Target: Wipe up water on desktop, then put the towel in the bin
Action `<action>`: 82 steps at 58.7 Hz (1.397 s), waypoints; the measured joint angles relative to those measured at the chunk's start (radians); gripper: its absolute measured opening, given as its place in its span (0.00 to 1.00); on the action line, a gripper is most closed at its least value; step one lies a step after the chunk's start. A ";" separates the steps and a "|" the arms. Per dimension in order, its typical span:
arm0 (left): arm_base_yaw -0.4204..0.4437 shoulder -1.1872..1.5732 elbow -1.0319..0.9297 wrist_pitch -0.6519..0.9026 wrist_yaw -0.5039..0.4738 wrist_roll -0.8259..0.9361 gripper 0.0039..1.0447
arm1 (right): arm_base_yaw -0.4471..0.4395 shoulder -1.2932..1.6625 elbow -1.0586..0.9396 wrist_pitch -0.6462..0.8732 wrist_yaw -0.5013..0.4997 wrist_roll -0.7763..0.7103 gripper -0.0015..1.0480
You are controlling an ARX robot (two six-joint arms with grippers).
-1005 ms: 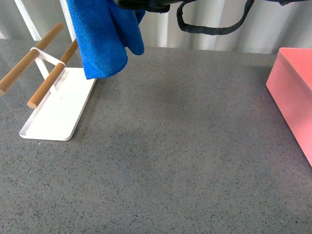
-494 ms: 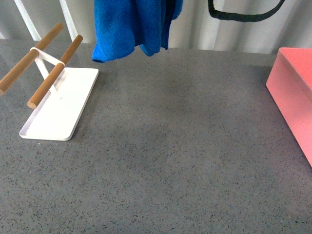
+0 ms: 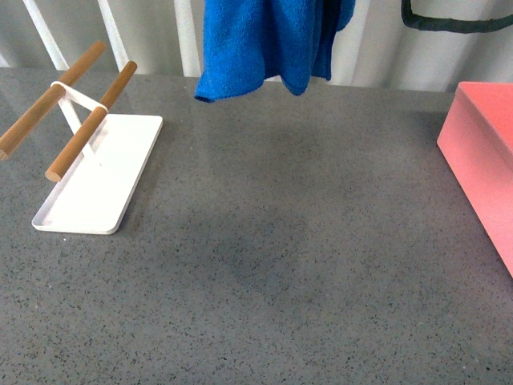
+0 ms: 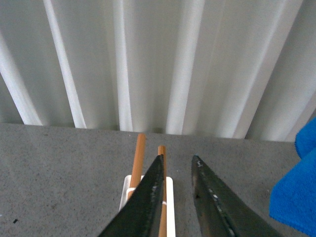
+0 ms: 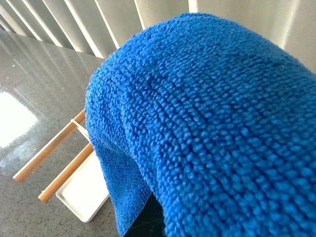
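Blue towel (image 3: 264, 40) — hanging (top cropped).

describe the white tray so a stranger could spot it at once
On the dark grey speckled desktop, look to its left side, opposite the pink bin. The flat white tray lies there, the only thing carrying two wooden rods.

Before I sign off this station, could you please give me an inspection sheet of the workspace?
Surface: desktop dark grey, speckled; no clear puddle seen.
Job's things: towel hangs in the air over the far edge, off the desktop; bin at the right, inside not visible.
Clutter: white tray with two wooden rods, at the left.
Hands: left hand open, empty; right hand hidden by the towel.
Cables: black cable loop hanging at the top right.
Surroundings: white pleated backdrop behind.
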 joint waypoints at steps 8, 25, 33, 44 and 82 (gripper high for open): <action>0.013 -0.082 -0.105 0.016 0.022 0.008 0.04 | 0.000 0.000 -0.013 -0.006 0.003 -0.008 0.03; 0.085 -0.253 -0.262 0.007 0.088 0.009 0.03 | -0.003 0.000 -0.015 -0.056 0.073 -0.016 0.03; 0.089 -0.349 -0.323 -0.031 0.091 0.009 0.03 | -0.009 0.000 -0.015 -0.079 0.082 -0.027 0.03; 0.089 -0.463 -0.374 -0.093 0.092 0.009 0.03 | -0.016 0.000 -0.014 -0.085 0.082 -0.032 0.03; 0.089 -0.846 -0.450 -0.376 0.093 0.009 0.03 | -0.020 0.000 -0.018 -0.106 0.093 -0.052 0.03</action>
